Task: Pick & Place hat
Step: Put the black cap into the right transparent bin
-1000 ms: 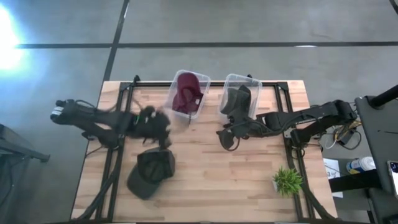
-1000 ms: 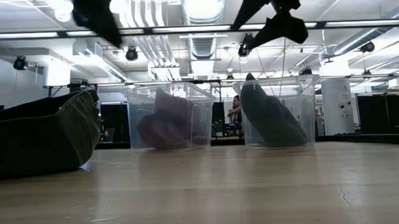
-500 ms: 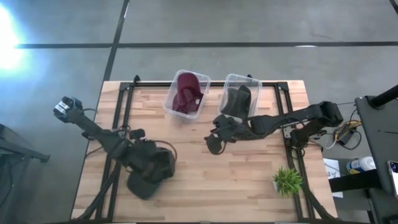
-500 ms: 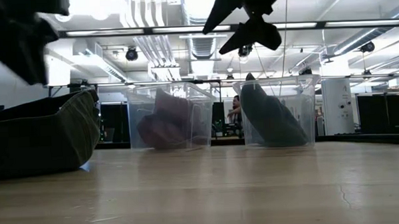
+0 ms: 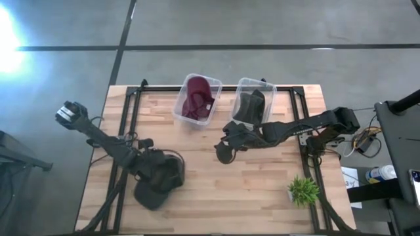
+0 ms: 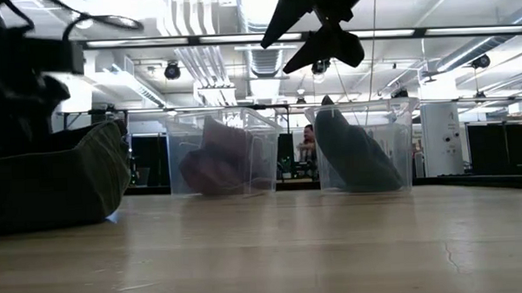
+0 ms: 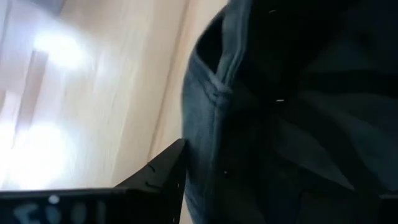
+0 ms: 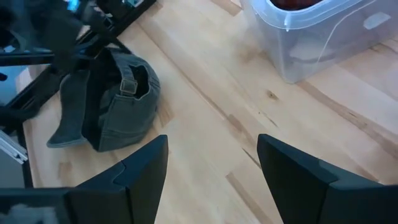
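Note:
A dark grey-green cap (image 5: pixel 152 190) lies on the table near its left near corner, also seen in the low view (image 6: pixel 58 184) and the right wrist view (image 8: pixel 121 106). My left gripper (image 5: pixel 161 172) is low over the cap's crown; in its wrist view the cap (image 7: pixel 280 112) fills the right half of the picture and one finger (image 7: pixel 165 174) stands just outside the cap's rim, the other lost in the dark. My right gripper (image 5: pixel 222 149) hovers open and empty above the table's middle (image 6: pixel 314 31) (image 8: pixel 212 140). My left gripper comes at the cap from above, at the edge of the crown by the back opening (image 7: pixel 208 93). One finger (image 7: pixel 165 174) stands close against the outside of that edge. I cannot tell whether it touches the cloth.
Two clear bins stand at the far edge: one (image 5: pixel 195 98) with a maroon hat, one (image 5: pixel 254 103) with a dark hat. A small potted plant (image 5: pixel 303 190) sits at the right near corner. Bare wood lies between the cap and the plant.
My left gripper has swung from beside the maroon bin toward the near edge and down onto the cap, then stayed there. My right gripper has moved a little toward the table's left, staying high. The cap has kept its place.

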Tool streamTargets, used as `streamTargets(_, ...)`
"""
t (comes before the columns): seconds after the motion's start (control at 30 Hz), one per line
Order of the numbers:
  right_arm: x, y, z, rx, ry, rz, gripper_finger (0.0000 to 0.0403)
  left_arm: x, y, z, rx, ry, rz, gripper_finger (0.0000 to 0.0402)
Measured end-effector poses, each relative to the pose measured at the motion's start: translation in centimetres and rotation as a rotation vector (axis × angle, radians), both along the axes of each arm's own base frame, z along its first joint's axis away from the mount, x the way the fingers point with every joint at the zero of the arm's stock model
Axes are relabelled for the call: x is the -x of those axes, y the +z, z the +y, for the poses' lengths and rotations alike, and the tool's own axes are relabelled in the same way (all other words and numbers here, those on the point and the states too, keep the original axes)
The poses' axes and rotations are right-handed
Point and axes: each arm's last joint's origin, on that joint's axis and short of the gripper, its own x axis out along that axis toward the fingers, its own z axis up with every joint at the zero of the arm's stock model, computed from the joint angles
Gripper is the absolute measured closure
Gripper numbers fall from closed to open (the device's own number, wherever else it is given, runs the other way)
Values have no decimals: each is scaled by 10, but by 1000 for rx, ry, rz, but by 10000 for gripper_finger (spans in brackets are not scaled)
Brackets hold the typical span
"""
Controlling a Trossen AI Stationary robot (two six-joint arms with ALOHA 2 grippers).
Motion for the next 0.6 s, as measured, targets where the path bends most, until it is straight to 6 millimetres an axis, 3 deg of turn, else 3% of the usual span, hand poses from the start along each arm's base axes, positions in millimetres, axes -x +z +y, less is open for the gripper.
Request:
streamTargets(0.13, 0, -1, 1, -18, 18, 6, 161, -2, -7, 11, 48, 111, 26, 274)
streamTargets(0.3, 0, -2, 1, -28, 26, 9, 161, -19, 2, 16, 62, 96, -69, 384)
streamTargets(0.47, 1, 0, 3, -7, 122, 24, 161, -39, 19, 24, 132, 197, -214, 398)
streamTargets(0.6, 11, 7, 6, 5, 163, 43, 161, -58, 47, 43, 143, 336, -337, 400)
